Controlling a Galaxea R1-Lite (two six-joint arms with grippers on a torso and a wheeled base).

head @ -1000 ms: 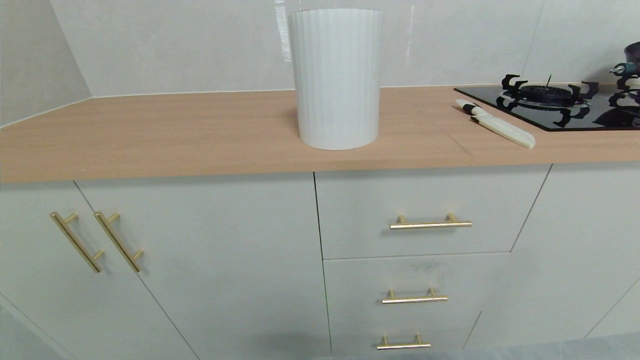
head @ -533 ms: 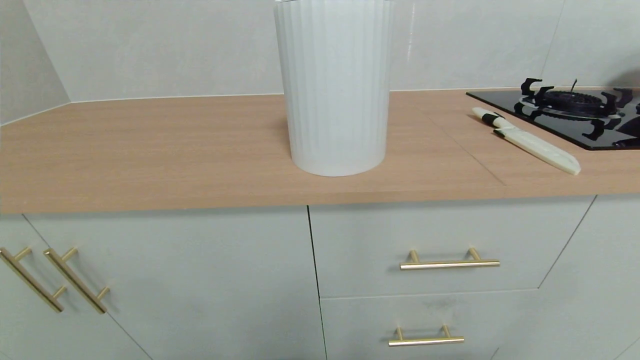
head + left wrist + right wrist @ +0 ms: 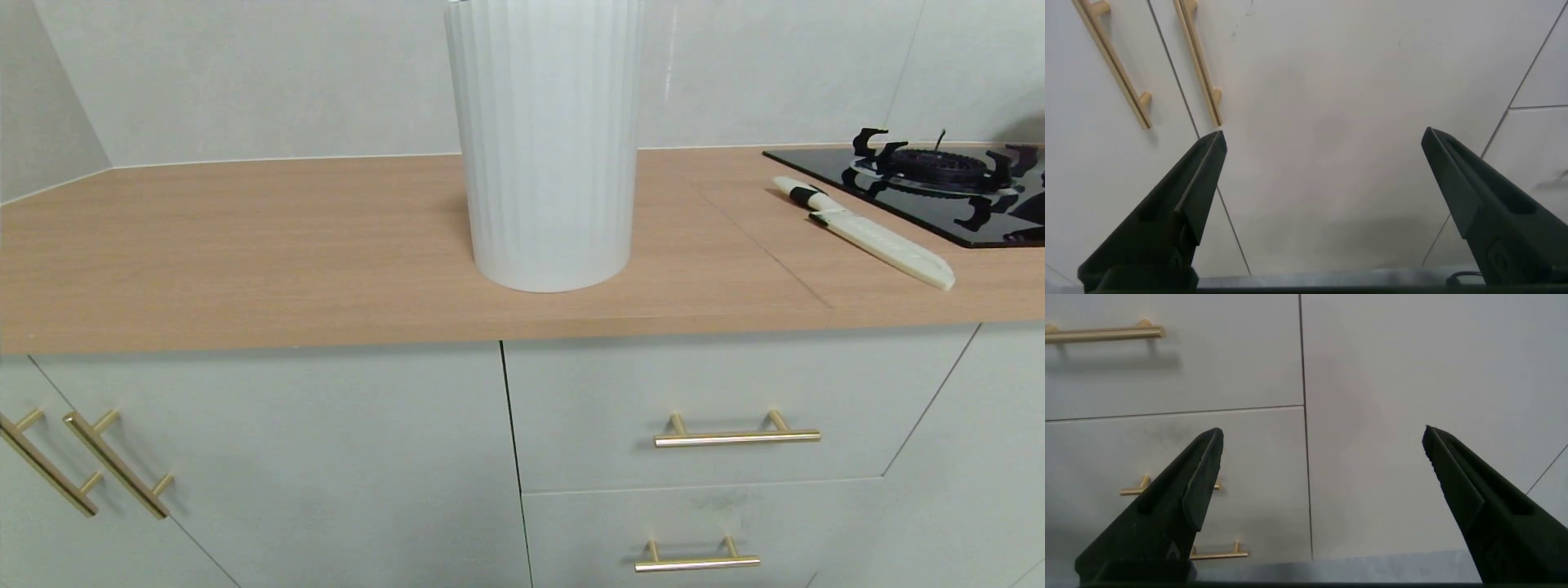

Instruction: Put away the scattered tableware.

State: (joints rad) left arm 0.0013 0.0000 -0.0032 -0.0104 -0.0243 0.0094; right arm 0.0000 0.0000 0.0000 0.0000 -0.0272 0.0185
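Cam nearer; knife (image 3: 864, 235) well apart from jaws

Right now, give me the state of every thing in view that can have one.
white container: upright on the counter
knife: lying flat beside the hob
top drawer: shut
cabinet doors: shut
left gripper: open, empty
right gripper: open, empty

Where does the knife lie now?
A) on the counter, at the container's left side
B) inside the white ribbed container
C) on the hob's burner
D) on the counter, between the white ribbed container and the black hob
D: the knife lies flat on the wooden counter, right of the white ribbed container, beside the black hob.
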